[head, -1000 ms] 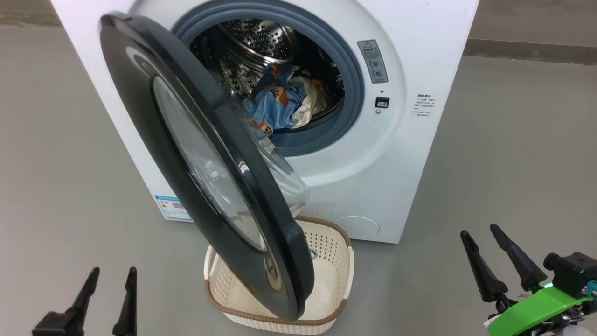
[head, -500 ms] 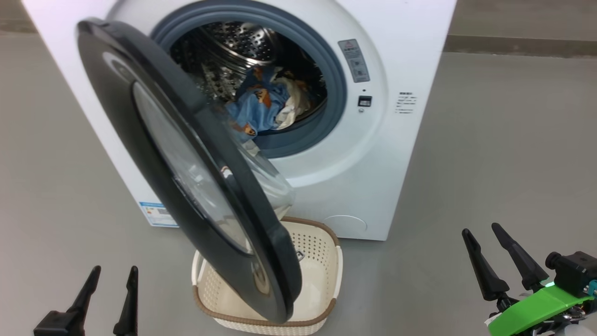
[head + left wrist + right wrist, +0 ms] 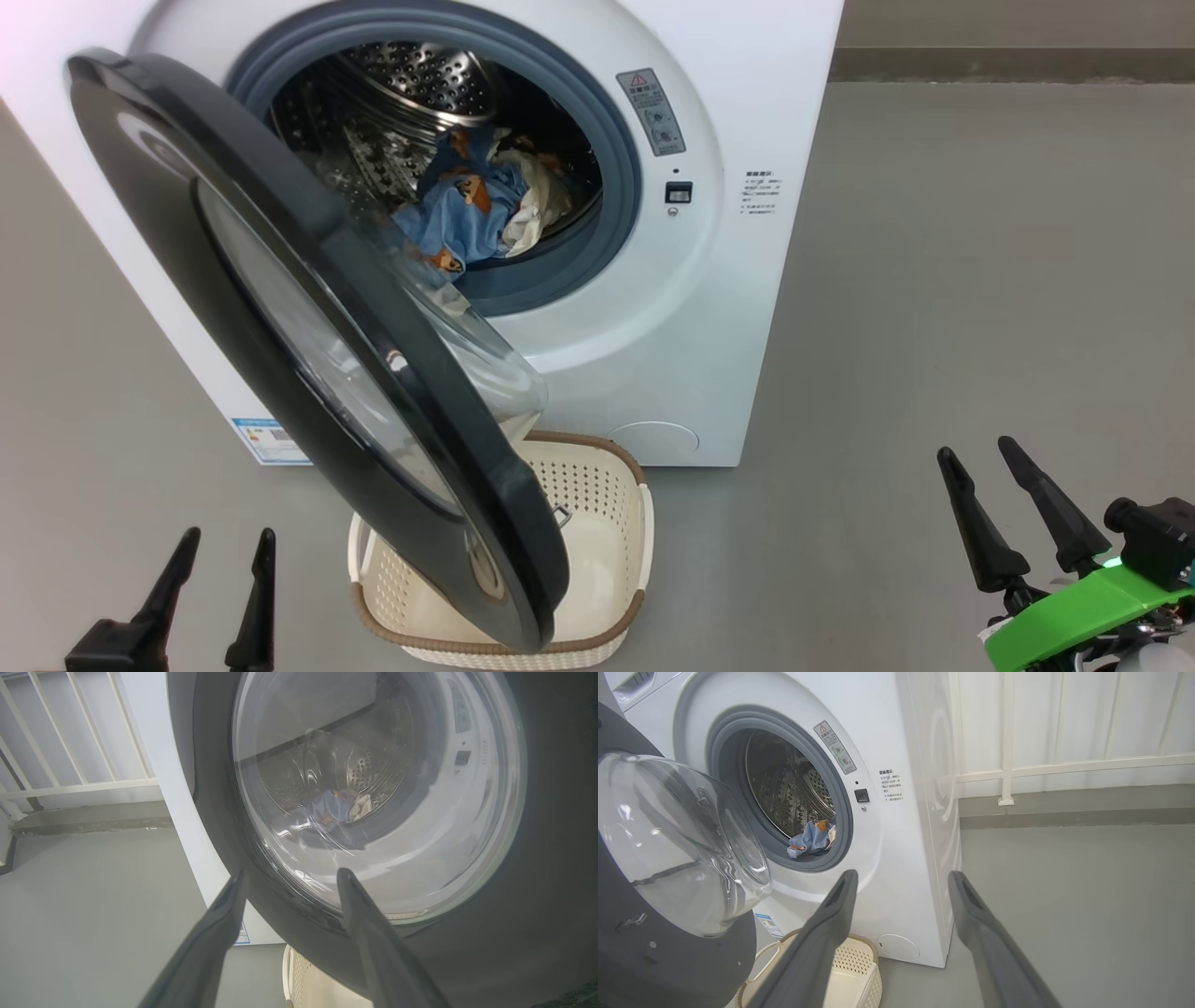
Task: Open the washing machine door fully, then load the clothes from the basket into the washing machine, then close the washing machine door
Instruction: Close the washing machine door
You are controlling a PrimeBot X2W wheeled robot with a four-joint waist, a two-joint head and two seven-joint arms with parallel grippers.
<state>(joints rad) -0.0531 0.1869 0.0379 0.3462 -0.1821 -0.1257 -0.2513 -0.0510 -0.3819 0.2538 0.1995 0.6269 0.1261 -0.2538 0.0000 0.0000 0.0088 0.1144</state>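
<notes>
The white washing machine (image 3: pixel 653 327) stands before me with the washing machine door (image 3: pixel 527 560) swung partway out, its black rim hanging over the basket (image 3: pixel 597 485). The clothes (image 3: pixel 462 210), blue printed fabric with some white cloth, lie inside the steel drum. Inside the basket I see only bare cream plastic. My left gripper (image 3: pixel 230 534) is open at the lower left, short of the door. In the left wrist view its fingers (image 3: pixel 224 914) point at the door's glass (image 3: pixel 373 788). My right gripper (image 3: pixel 976 448) is open at the lower right, with nothing between its fingers (image 3: pixel 831 914).
Grey floor (image 3: pixel 980 280) stretches wide to the right of the machine. A white railing (image 3: pixel 1064 765) and a low ledge run behind it. A blue label (image 3: pixel 266 441) sits low on the machine's front.
The whole head picture has slid to the left, so the camera has turned. Door, basket and clothes keep their places relative to each other. Both grippers stay open.
</notes>
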